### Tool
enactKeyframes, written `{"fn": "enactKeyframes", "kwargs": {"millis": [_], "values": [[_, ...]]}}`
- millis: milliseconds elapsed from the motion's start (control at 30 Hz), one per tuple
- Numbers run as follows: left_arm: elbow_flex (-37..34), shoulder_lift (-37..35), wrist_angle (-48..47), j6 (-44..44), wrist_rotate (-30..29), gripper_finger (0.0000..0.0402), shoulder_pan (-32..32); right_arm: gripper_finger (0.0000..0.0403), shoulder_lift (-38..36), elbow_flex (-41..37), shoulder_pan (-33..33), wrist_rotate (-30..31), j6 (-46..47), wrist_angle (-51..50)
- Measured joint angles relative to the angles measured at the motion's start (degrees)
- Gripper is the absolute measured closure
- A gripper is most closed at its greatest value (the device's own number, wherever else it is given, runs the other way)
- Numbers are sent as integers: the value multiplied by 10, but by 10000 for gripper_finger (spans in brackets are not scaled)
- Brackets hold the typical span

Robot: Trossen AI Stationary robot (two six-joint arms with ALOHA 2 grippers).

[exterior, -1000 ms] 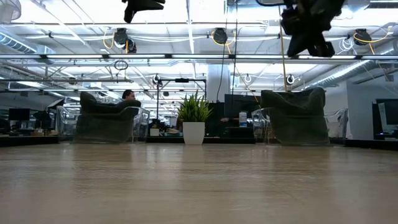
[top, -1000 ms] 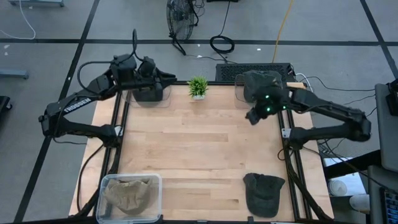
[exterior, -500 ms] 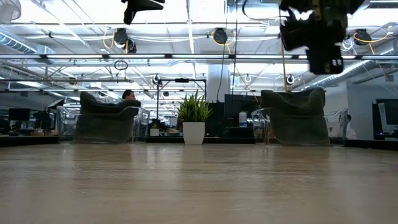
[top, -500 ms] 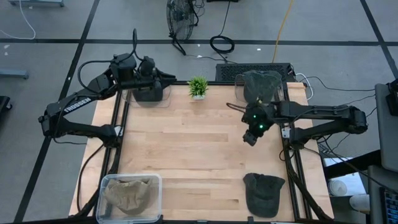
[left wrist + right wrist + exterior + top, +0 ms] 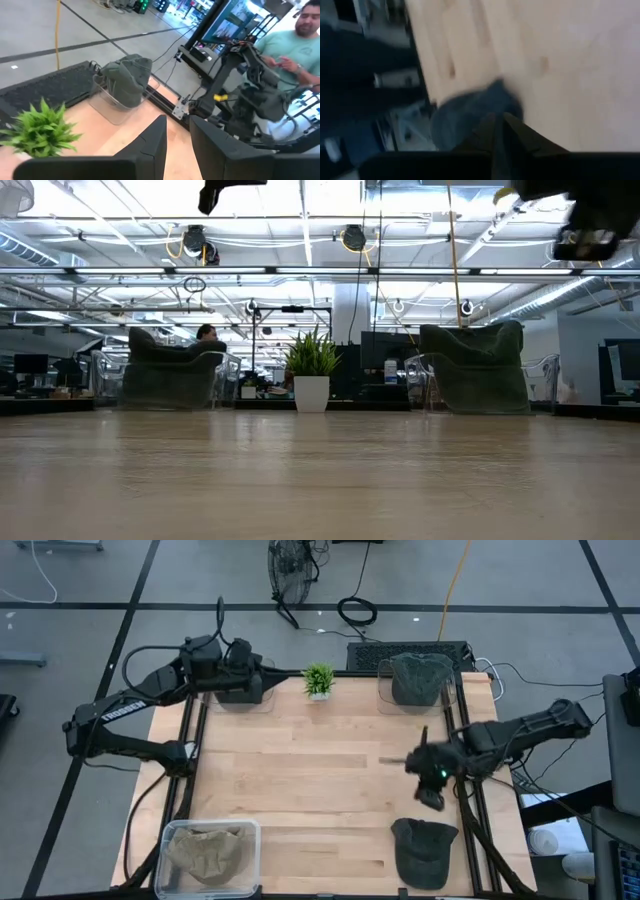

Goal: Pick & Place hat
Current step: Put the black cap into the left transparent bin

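A dark hat (image 5: pixel 424 850) lies flat on the table near its front right corner; in the right wrist view it shows as a blurred patch (image 5: pixel 470 120). My right gripper (image 5: pixel 433 800) hangs in the air a little beyond that hat's far edge, shut and empty, slanting down. At the far left, my left gripper (image 5: pixel 264 674) is raised over a clear bin with a dark hat (image 5: pixel 236 688) in it. In its wrist view the left gripper (image 5: pixel 177 145) stands open with nothing between the fingers. A grey-green hat (image 5: pixel 420 677) sits in the far right bin (image 5: pixel 117 102).
A small potted plant (image 5: pixel 319 680) stands at the middle of the far edge. A clear bin (image 5: pixel 170 838) with a tan hat (image 5: pixel 207 852) sits at the near left corner. A person (image 5: pixel 295 47) stands beyond the table's right side. Bare wood (image 5: pixel 300 770) fills the middle.
My right gripper has swung away from the far right bin toward the table's near edge and sunk a little, and now hangs just beyond the dark hat at the near right. The grey-green hat stays in its bin.
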Motion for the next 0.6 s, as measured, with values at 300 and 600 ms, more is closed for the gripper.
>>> {"fn": "enactKeyframes", "kwargs": {"millis": [300,600], "values": [[0,4,-2,-59,-67,309,-68,266,1,-33,128,1,43,11],[0,18,-10,-91,-81,309,-130,206,17,-69,261,58,110,166]]}}
